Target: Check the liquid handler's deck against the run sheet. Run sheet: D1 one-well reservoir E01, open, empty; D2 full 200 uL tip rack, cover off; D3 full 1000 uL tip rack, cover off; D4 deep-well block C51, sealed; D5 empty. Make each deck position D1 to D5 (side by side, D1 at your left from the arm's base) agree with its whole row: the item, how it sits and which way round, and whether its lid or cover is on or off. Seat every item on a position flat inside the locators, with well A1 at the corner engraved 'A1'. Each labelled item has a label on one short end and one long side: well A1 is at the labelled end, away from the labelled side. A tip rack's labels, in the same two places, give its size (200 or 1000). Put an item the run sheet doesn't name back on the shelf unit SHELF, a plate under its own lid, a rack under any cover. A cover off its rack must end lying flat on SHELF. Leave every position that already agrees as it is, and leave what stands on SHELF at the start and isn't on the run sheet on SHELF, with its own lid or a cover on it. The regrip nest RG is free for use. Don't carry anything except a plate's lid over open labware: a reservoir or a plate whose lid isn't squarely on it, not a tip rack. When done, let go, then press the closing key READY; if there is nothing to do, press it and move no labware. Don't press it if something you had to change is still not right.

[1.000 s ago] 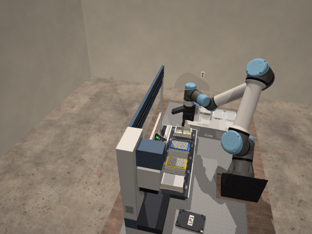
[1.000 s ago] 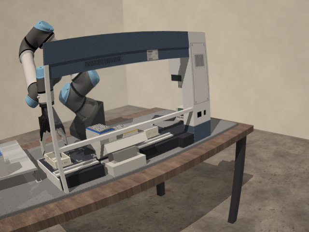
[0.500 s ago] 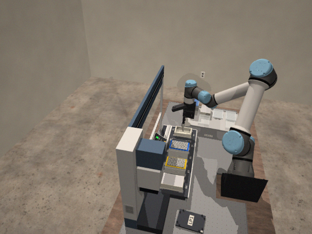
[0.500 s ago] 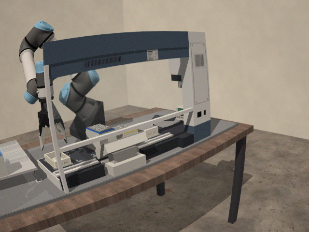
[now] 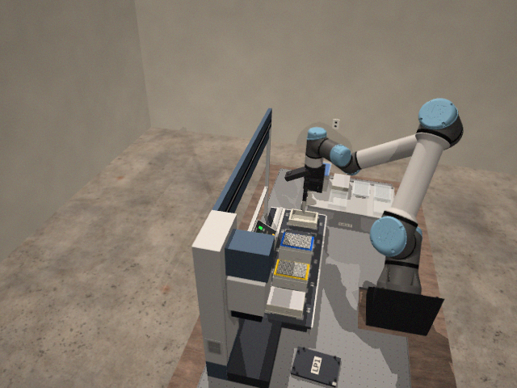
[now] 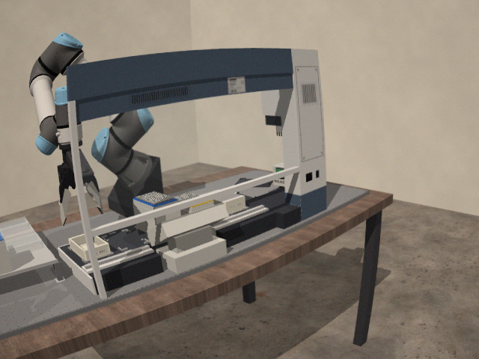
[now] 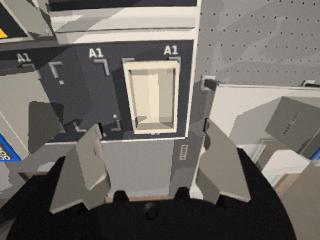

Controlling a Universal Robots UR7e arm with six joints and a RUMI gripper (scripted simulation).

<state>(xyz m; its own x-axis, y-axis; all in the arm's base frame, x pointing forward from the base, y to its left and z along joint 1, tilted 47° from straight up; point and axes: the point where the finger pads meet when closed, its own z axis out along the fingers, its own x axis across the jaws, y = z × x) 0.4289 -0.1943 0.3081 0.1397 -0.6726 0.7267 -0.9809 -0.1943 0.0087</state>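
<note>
My gripper point(image 5: 304, 204) point(image 6: 80, 212) point(image 7: 153, 121) is open and empty. It hangs a short way above the cream one-well reservoir point(image 5: 301, 217) point(image 6: 77, 242) point(image 7: 150, 95), which sits open and empty at the end deck position nearest the shelf. The position beside it point(image 6: 123, 237) point(image 7: 85, 95) is bare. Further along stand a blue-rimmed tip rack point(image 5: 297, 241) point(image 6: 153, 198) with no cover, a yellow-rimmed tip rack point(image 5: 292, 268) point(image 6: 200, 203) with no cover, and a pale block with a smooth top point(image 5: 286, 301) point(image 6: 235, 203).
The shelf unit point(image 5: 359, 204) point(image 6: 23, 239) point(image 7: 260, 110) lies beyond the deck's end with a white box point(image 5: 341, 181) and flat clear covers point(image 5: 361, 188). The handler's gantry point(image 6: 174, 73) spans the deck. A green-lit key panel point(image 5: 262, 228) sits behind it. A dark plate marked LP1 point(image 5: 316, 366) lies near the front.
</note>
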